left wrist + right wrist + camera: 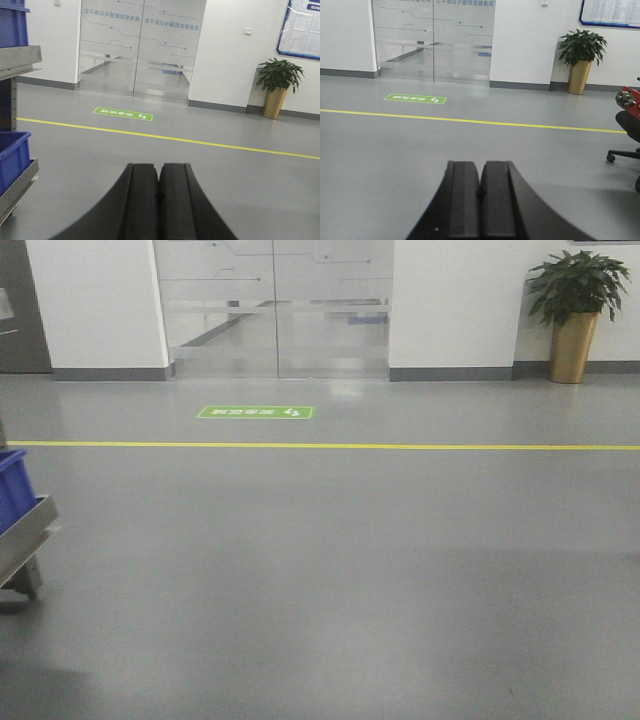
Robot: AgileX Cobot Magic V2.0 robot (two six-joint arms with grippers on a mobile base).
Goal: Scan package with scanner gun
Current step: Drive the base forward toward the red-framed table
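Note:
The package and the scanner gun are out of view in all three views. My left gripper (159,170) is shut, its two black fingers pressed together with nothing between them, pointing out over bare grey floor. My right gripper (481,167) is likewise shut and empty, also held above the floor. Neither gripper shows in the front-facing view.
A metal shelf rack (19,57) with blue bins (12,157) stands at the left, its corner (25,530) showing in the front view. A yellow floor line (330,446), a green floor sign (255,412), glass doors (275,305), a potted plant (575,315) and an office chair (627,135) lie ahead.

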